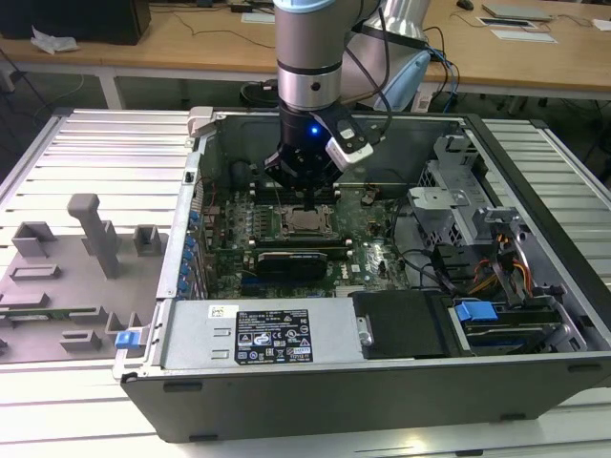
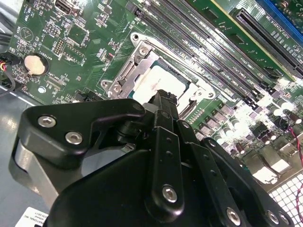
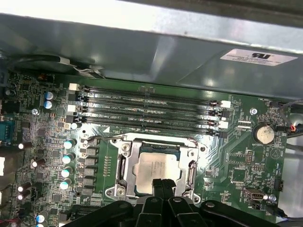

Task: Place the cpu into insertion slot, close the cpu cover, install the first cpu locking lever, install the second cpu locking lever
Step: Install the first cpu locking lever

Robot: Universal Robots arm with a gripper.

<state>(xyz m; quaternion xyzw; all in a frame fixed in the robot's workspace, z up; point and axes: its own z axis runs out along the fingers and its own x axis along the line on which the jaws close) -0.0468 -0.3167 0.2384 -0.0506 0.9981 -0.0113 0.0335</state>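
In the exterior view the arm reaches straight down into the open computer case (image 1: pixel 382 401), and the gripper (image 1: pixel 304 179) hangs just above the socket (image 1: pixel 291 222) near the middle of the green board. From the socket, the grey power box (image 1: pixel 200 334) lies at 6 o'clock, the drive cage (image 1: pixel 449 205) at 3 o'clock, and a grey tray of holders (image 1: pixel 67 267) sits outside the case at 9 o'clock. In both wrist views the chip (image 3: pixel 158 163) (image 2: pixel 144 87) lies flat inside the socket, with its dull silver top showing through the window of the cover (image 3: pixel 127 150) (image 2: pixel 142 52). The cover lies down around the chip like a frame. The gripper (image 3: pixel 162 185) (image 2: pixel 163 97) is clenched, its two fingers pressed together with nothing between them. The tips hover over the chip's edge, and I cannot tell whether they touch it. The long black memory slots (image 3: pixel 147 106) run just beside the socket, and a round coin battery (image 3: pixel 262 134) sits farther off on the board.
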